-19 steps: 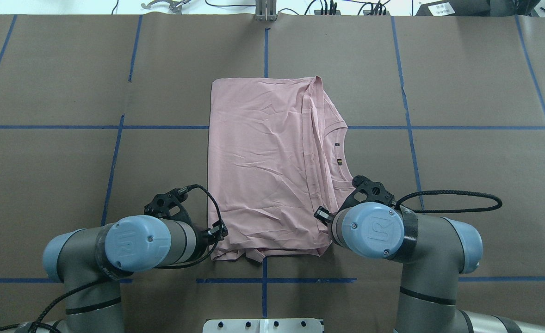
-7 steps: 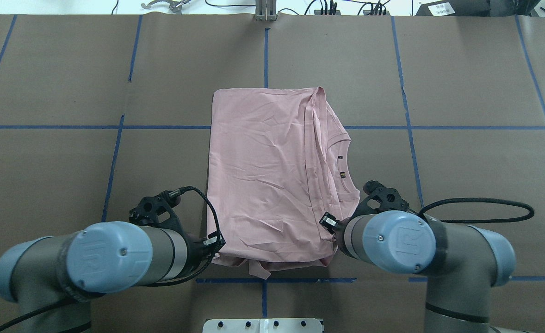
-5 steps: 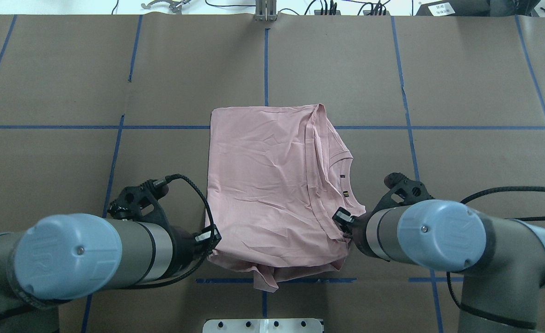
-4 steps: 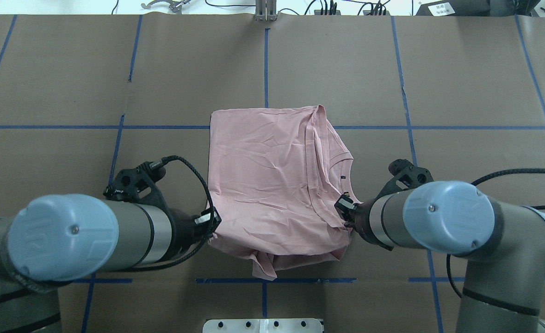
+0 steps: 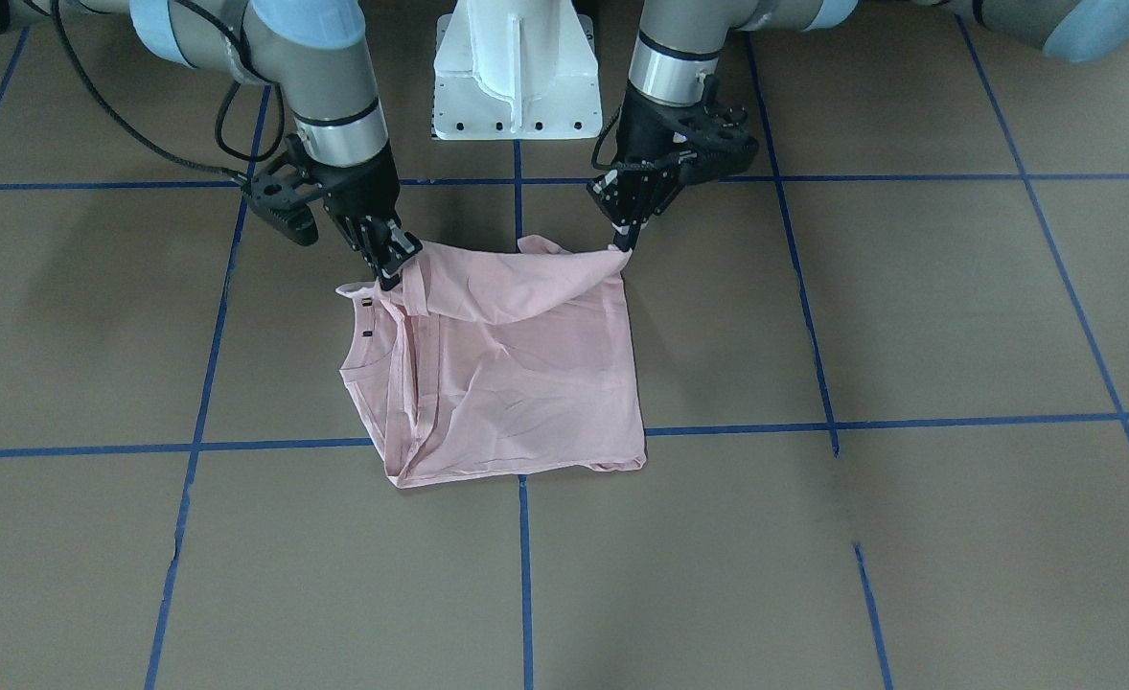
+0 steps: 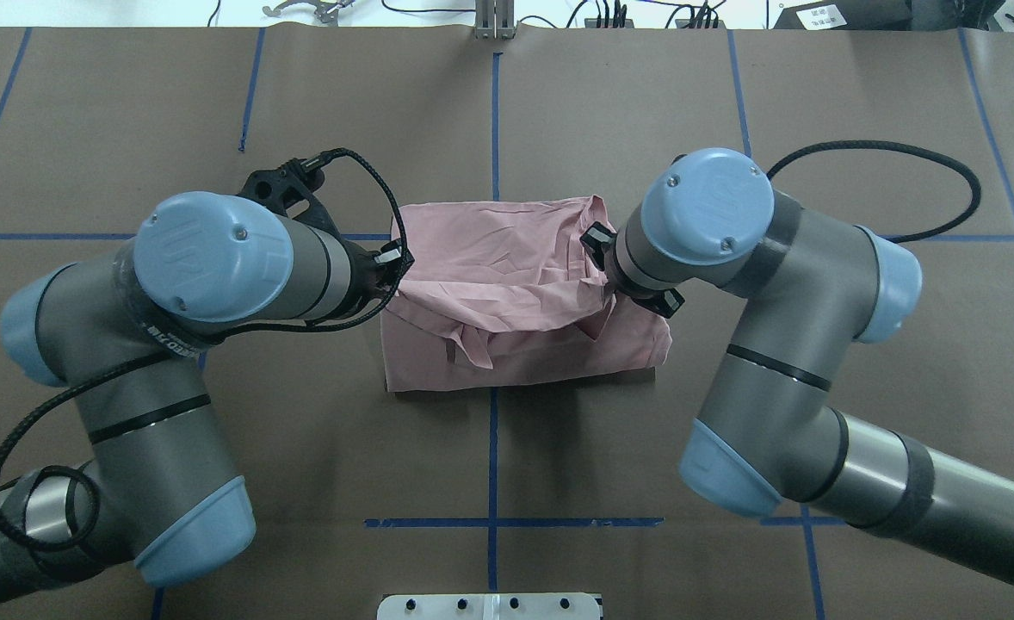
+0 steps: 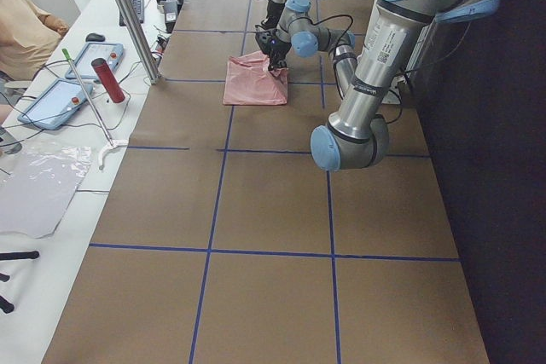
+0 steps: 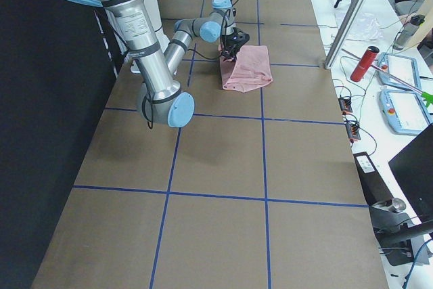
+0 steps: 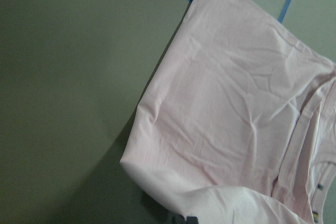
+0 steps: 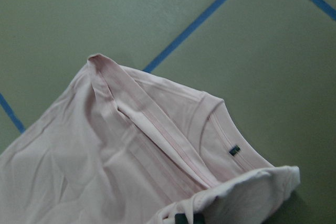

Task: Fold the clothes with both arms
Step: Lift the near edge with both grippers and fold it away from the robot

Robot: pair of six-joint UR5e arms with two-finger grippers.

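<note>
Overhead exterior view gives me the pale pink T-shirt (image 6: 516, 357) on the brown paper-covered table (image 6: 860, 344), straight out from the white pedestal base (image 6: 490, 605) and well apart from it. The shirt sits across the blue tape line (image 6: 491, 448) that runs away from the base's middle. The half of the shirt farther from the base lies flat. The edge nearer the base is raised off the table and sags in a loose drape between my two arms.

From the front-facing camera I can see the left end effector (image 5: 622, 244) clenched on one raised corner of that edge, fingers pointing down with the cloth pinched at their tips. The right end effector (image 5: 390, 273) is clamped on the opposite raised corner in the same way. Both sit at about the same distance out from the base, one to either side of the tape line. The shirt's far edge rests just beyond the cross line of tape farther from the base.

My right wrist camera looks down on the ribbed neckline (image 10: 210, 119) with a small dark tag (image 10: 234, 150) inside it, lying flat on that arm's side of the shirt. My left wrist camera shows plain, creased pink fabric hanging from the bottom of the view down to the table.
</note>
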